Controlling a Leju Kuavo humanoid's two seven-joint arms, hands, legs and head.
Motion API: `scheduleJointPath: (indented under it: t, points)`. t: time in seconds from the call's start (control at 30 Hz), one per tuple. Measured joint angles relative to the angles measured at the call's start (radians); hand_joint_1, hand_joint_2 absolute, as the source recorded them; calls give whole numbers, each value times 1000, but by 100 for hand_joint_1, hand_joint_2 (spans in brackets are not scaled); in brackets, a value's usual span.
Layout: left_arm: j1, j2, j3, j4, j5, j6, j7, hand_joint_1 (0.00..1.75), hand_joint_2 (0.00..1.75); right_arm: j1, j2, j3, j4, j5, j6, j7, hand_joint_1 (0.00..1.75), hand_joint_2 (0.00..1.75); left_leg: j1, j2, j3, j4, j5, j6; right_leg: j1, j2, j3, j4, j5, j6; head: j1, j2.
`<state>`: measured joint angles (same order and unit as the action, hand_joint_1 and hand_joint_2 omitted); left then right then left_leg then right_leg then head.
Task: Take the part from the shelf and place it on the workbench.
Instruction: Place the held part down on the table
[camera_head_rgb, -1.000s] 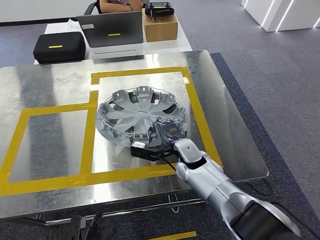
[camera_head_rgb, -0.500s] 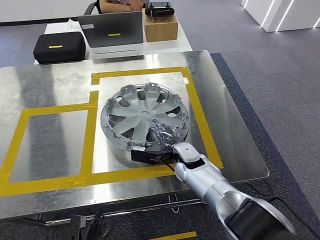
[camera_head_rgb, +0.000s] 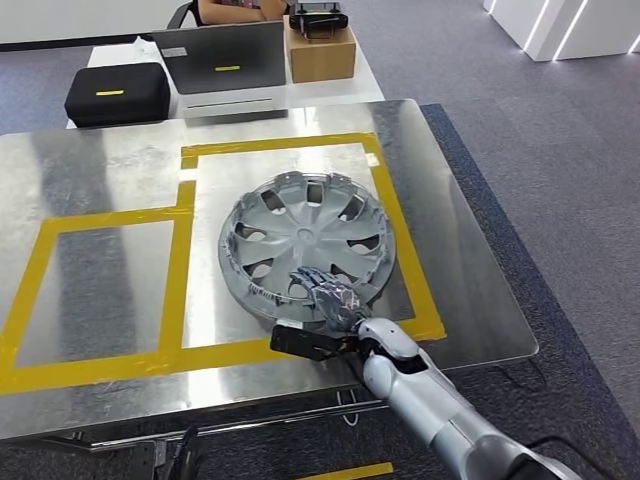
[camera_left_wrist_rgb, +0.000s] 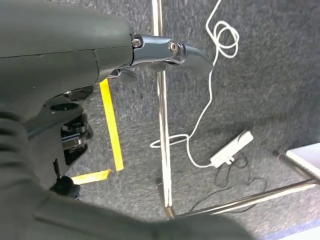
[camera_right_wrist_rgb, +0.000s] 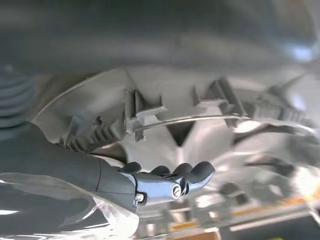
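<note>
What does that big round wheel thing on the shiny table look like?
The wheel cover is a silver-grey disc, plastic by its look, with spokes, dark openings and clips around its rim. It lies tilted on the metal table, inside the yellow tape square. The right hand holds its near edge.

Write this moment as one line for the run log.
right robot hand: grips hubcap rim | hubcap: tilted over workbench | left robot hand: hanging, empty

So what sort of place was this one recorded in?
Probably an office turned robot test area, not a real factory. A metal workbench marked out with yellow tape stands on grey carpet, the right hand holds a hubcap on it, and a side table behind carries equipment cases.
</note>
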<state>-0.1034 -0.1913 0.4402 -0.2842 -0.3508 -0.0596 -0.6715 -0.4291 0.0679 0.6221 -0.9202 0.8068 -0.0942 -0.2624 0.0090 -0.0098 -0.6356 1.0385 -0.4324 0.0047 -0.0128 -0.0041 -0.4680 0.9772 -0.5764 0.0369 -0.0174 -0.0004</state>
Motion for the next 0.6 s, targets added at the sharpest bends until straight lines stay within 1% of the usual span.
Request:
scheduleJointPath:
  t: [0.13, 0.2, 0.23, 0.33, 0.4, 0.5, 0.6]
  points:
    - [14, 3, 28, -2, 11, 3, -16, 0, 0, 181, -68, -33, -240, -108, 1, -65, 0, 0, -1, -1, -1, 0, -3, -1, 0, -1, 0, -1, -2, 0, 0, 0]
    - [22, 3, 48, -5, 16, 3, -16, 0, 0, 289, -91, -68, -363, -166, -1, -98, 0, 0, -1, -2, -1, 0, -5, 0, 0, -1, 1, -1, -3, 1, 0, 0]
    - [26, 3, 55, -6, 19, 3, -16, 0, 0, 326, -96, -81, -400, -185, -3, -109, 0, 0, -2, -2, -1, 0, -6, 0, 0, 0, 1, -2, -3, 1, 0, 0]
    - [31, 1, 76, -12, 24, 7, -16, 0, 0, 422, -103, -132, -495, -245, -36, -135, 0, 0, -2, -1, -1, 0, -7, -1, -1, 1, 0, -2, -5, 0, -1, 0]
    - [37, -3, 95, -22, 25, 12, -16, 0, 0, 514, -108, -189, -574, -281, -103, -161, 0, 0, -1, -2, 0, 0, -7, -1, -1, -2, 1, -2, -7, 0, 0, 0]
    - [52, -8, 122, -39, 21, 15, -16, 0, 0, 645, -106, -302, -668, -317, -201, -212, 0, 0, -1, -3, 0, 0, -9, -1, -1, -2, 2, -2, -7, 1, 0, 0]
    - [61, -16, 149, -58, 7, 16, -16, 0, 0, 742, -75, -444, -729, -329, -217, -280, 0, 0, -2, -3, 0, 0, -9, -1, -1, -2, 2, -2, -8, 1, 0, 0]
